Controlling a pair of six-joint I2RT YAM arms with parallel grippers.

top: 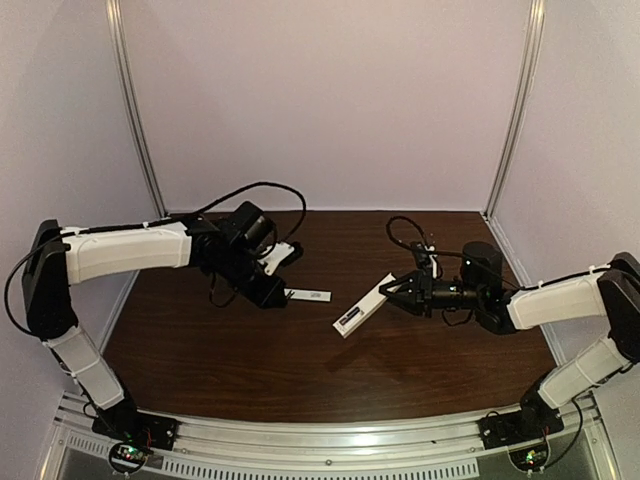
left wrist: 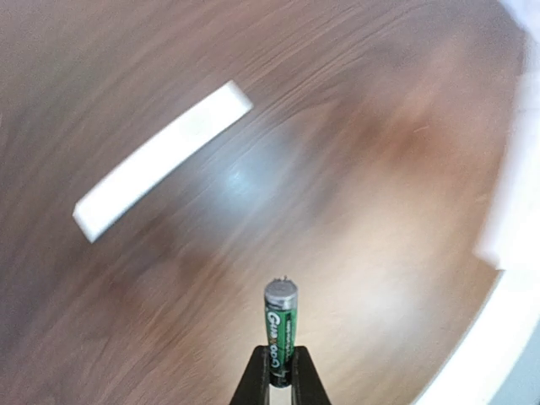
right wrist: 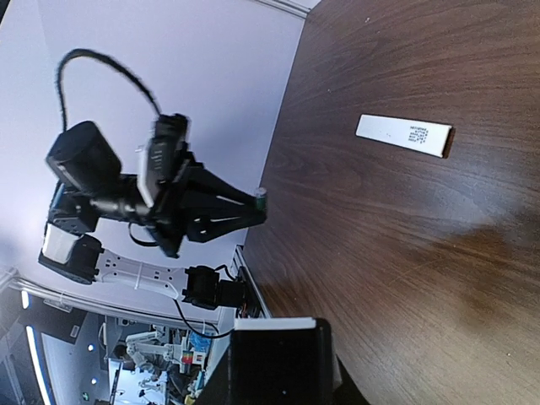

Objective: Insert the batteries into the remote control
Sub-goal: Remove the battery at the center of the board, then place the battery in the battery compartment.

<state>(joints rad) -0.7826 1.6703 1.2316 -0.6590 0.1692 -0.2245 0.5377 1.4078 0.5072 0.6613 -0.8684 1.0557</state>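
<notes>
well, the left pincer [left wrist: 281, 377] pinched one battery [left wrist: 281, 325] by its bottom end, above the surface [left wrist: 380, 126]. the right pincer [top: 395, 290] gripped the remote [top: 362, 306], well apart from it. the battery should go over slowly and stay straight, so it would not slip.

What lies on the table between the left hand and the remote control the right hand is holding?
One thin flat white strip, lying on the table between the left hand and the remote control; the top view shows it best.
</notes>
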